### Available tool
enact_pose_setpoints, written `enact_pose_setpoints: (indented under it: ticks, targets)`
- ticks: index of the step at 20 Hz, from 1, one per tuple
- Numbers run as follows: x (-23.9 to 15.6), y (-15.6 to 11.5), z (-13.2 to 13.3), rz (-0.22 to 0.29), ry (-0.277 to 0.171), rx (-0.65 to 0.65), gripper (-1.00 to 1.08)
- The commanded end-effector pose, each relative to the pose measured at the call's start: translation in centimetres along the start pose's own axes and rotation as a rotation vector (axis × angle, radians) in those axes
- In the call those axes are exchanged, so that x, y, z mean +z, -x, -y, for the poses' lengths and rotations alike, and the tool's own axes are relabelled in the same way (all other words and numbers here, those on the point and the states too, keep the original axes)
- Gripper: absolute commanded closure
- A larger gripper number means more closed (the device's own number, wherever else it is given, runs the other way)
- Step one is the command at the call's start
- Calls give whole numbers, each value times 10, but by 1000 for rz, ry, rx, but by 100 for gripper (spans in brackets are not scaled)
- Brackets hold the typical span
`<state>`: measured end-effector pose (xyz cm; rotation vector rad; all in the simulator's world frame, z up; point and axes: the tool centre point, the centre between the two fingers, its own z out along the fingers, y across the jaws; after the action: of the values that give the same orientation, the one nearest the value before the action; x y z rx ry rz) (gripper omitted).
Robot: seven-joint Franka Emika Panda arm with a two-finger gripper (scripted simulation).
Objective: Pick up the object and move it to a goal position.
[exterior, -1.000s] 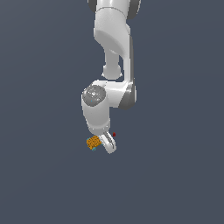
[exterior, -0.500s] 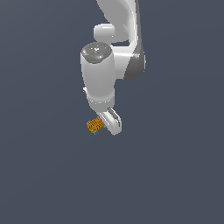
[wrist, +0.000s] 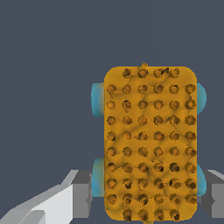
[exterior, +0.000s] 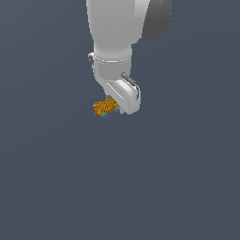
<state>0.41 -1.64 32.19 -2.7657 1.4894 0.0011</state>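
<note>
White casing fills the top centre of the exterior view, where the arm (exterior: pixel 117 33) drops from the upper edge and tapers to the gripper (exterior: pixel 115 107) just above the middle of the frame. Everything around it is flat dark slate, with no visible goal marker to say where the load should go.

Smaller by far is the object (exterior: pixel 105 107), a flat orange block with a studded face, poking out toward the exterior view's left from under the hand. In the wrist view, the object (wrist: pixel 150 144) takes up the centre and lower right of the frame, lying long-side away from the camera, with a grey fingertip (wrist: pixel 81 194) against one long edge and another at the opposite edge. That crosswise pinch suits a thin slab, since the fingers press on its narrow sides rather than its bumpy top. The pincer looks closed onto the block, though the contact points themselves are partly hidden behind it.

Smallest are the cyan round bits (wrist: pixel 97 99) at the block's edges, two showing on each side, like little wheels.
</note>
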Motion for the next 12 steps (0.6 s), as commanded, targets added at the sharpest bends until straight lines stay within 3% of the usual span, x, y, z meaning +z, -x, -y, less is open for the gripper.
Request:
enact_pose_setpoints:
  ticks: [1, 12]
  targets:
    - [-29, 7, -3, -1, 0, 0, 108]
    - [-116, 29, -9, -1, 0, -1, 108]
